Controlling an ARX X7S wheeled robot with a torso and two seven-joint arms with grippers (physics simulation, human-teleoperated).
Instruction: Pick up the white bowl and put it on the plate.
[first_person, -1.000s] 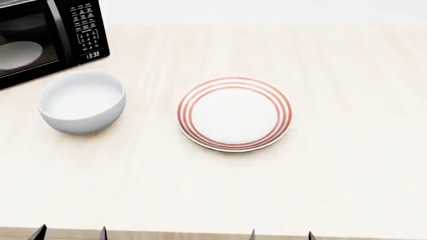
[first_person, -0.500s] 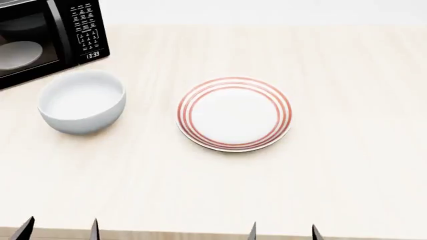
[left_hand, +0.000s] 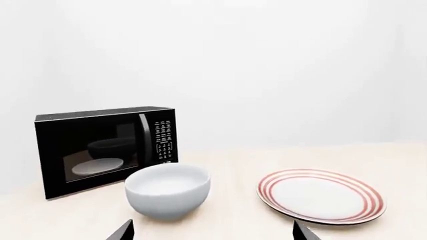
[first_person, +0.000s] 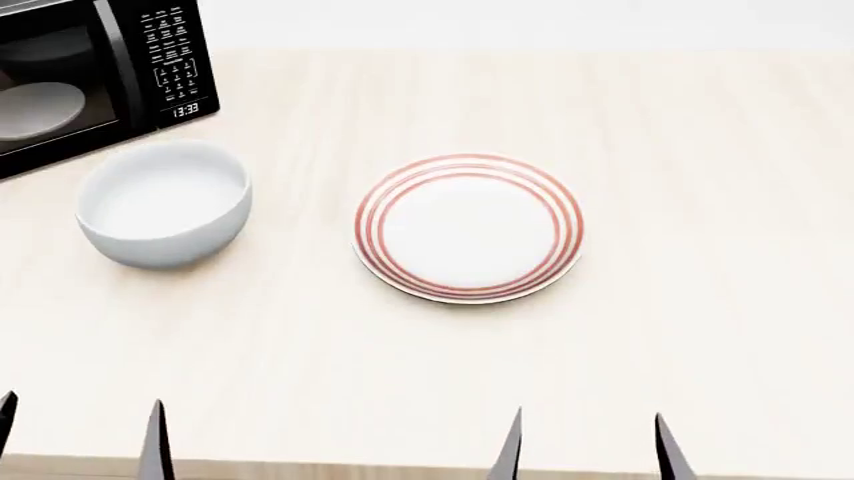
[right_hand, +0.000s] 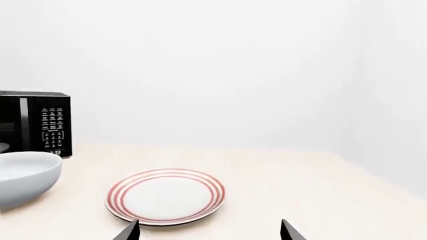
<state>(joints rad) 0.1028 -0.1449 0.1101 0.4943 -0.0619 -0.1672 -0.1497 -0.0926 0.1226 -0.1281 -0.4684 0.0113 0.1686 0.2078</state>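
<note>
From the head camera I see the plain glossy white round bowl sitting upright on the pale wooden tabletop, toward my left side, just in front of the black microwave oven with its keypad and lit clock. The bowl is empty; its deep inside shows only smooth white. Beside it, apart and not touching, lies the round shallow white plate with concentric red rings, near the middle of the table, and nothing rests on it. Behind the microwave's dark glass door I can make out a pale round turntable, with nothing on it as far as I can tell. My left gripper shows only as 2 dark fingertips at the near edge, spread wide apart and holding nothing; the right gripper is likewise 2 dark tips standing apart, empty. Through the left wrist camera the bowl sits ahead between the fingertips, with the plate off to one side.
</note>
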